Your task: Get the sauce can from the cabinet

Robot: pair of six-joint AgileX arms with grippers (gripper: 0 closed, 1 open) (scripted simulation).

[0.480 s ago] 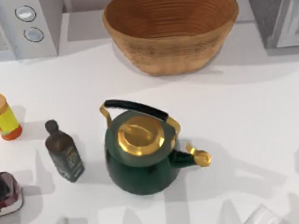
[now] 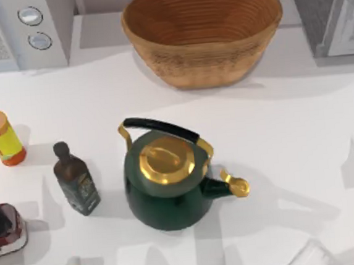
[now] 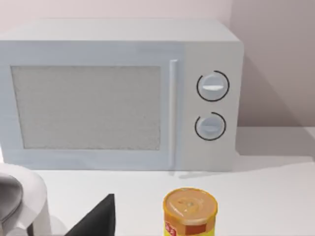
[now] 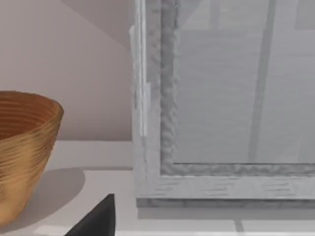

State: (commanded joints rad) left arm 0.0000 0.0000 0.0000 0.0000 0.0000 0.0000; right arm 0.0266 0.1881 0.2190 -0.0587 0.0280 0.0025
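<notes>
The cabinet (image 2: 315, 9) is a grey speckled box at the table's far right corner, with a pale framed door panel (image 2: 350, 21). The right wrist view faces it from close by: the speckled frame (image 4: 167, 98) and the pale panel (image 4: 236, 88) stand straight ahead, and a dark tip of my right gripper (image 4: 98, 219) shows at the picture's edge. The sauce can is hidden. A dark tip of my left gripper (image 3: 98, 221) shows in the left wrist view, which faces the microwave (image 3: 123, 93) and the yellow orange-capped container (image 3: 189, 211).
A woven basket (image 2: 202, 34) stands at the far middle and the microwave (image 2: 25, 31) at the far left. A green kettle with a gold lid (image 2: 169, 180) sits mid-table, with a dark bottle (image 2: 75, 178) and the yellow container (image 2: 1, 138) to its left. Small items lie along the near edge.
The shadows on the right side of the table have shifted slightly. No object has moved.
</notes>
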